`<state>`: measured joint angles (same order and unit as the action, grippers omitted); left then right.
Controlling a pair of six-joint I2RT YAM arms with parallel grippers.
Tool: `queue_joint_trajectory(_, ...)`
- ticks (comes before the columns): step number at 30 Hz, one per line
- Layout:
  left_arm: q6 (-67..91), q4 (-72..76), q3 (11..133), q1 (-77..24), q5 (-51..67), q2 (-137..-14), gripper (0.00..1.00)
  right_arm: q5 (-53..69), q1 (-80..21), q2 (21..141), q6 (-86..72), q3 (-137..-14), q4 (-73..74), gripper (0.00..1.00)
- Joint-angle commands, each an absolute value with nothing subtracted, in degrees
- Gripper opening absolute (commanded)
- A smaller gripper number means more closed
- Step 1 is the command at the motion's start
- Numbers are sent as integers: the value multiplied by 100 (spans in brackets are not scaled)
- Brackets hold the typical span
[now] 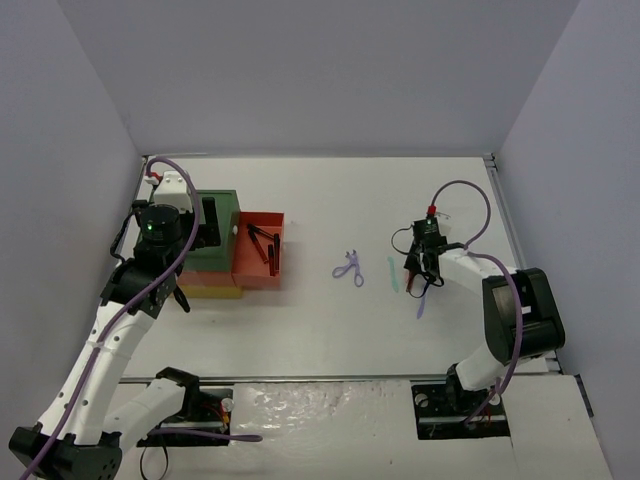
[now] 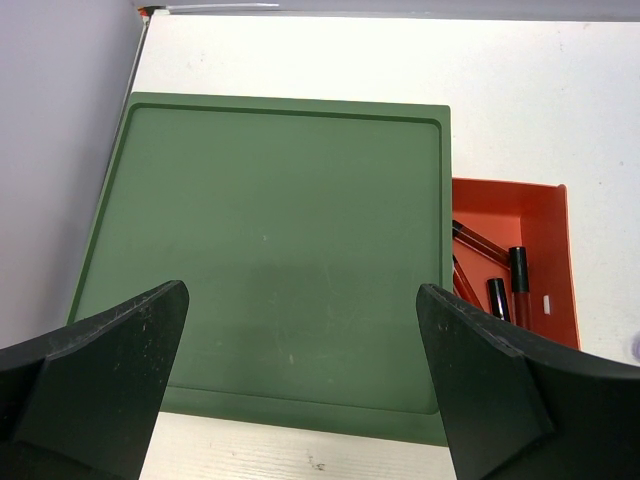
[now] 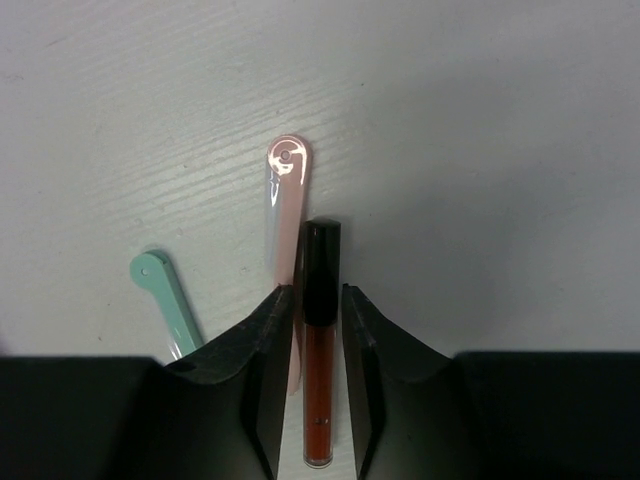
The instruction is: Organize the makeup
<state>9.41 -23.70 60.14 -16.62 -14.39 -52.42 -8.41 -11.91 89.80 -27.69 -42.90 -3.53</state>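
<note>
My right gripper (image 3: pixel 317 300) is down on the table, its jaws closed narrowly on a dark-red stick with a black cap (image 3: pixel 320 330) that lies flat. A pale pinkish stick (image 3: pixel 285 200) lies against that stick's left side, and a mint stick (image 3: pixel 168 300) lies further left. From above, the right gripper (image 1: pixel 420 263) sits between the mint stick (image 1: pixel 393 275) and a lavender stick (image 1: pixel 421 303). The lavender scissor-like tool (image 1: pixel 349 268) lies mid-table. My left gripper (image 2: pixel 300 300) is wide open and empty above the green box top (image 2: pixel 280 200).
The green-red-yellow drawer box (image 1: pixel 215 262) stands at the left. Its red drawer (image 1: pixel 262 272) is pulled out to the right and holds several dark-red sticks (image 2: pixel 515 285). Walls close the table at the left, back and right.
</note>
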Motion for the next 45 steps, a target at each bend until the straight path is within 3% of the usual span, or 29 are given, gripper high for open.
queue_joint_trajectory(1, 1011, -2030, 6135, -1617, -1406, -5259, 97, -803, -1090, 9059, -2883, -4166, -483, 18)
queue_joint_trajectory(6, 1011, -2030, 6126, -1617, -1406, -5247, 97, -826, -1099, 8799, -2804, -4227, -431, 0)
queue_joint_trajectory(12, 1019, -2030, 6135, -1617, -1397, -5255, 97, -553, -1293, 7898, -2843, -4721, -171, 0)
queue_joint_trajectory(16, 1014, -2024, 6129, -1614, -1418, -5259, 97, -352, -2019, 7673, -3106, -5460, -200, 0)
queue_joint_trajectory(27, 945, -1973, 6086, -1604, -1503, -5230, 97, -62, -4503, 9660, -3683, -8193, -1751, 0)
queue_joint_trajectory(33, 940, -1969, 6074, -1574, -1564, -5335, 97, 141, -4903, 10699, -3692, -9251, -1993, 13)
queue_joint_trajectory(37, 949, -1934, 6056, -1564, -1538, -5419, 97, 156, -4922, 10995, -3583, -9394, -1978, 32)
queue_joint_trajectory(42, 985, -1942, 6083, -1564, -1398, -5642, 97, 18, -4878, 10867, -3106, -9348, -1597, 67)
queue_joint_trajectory(45, 1011, -1942, 6090, -1564, -1344, -5707, 97, -258, -4778, 10559, -2835, -9046, -1465, 71)
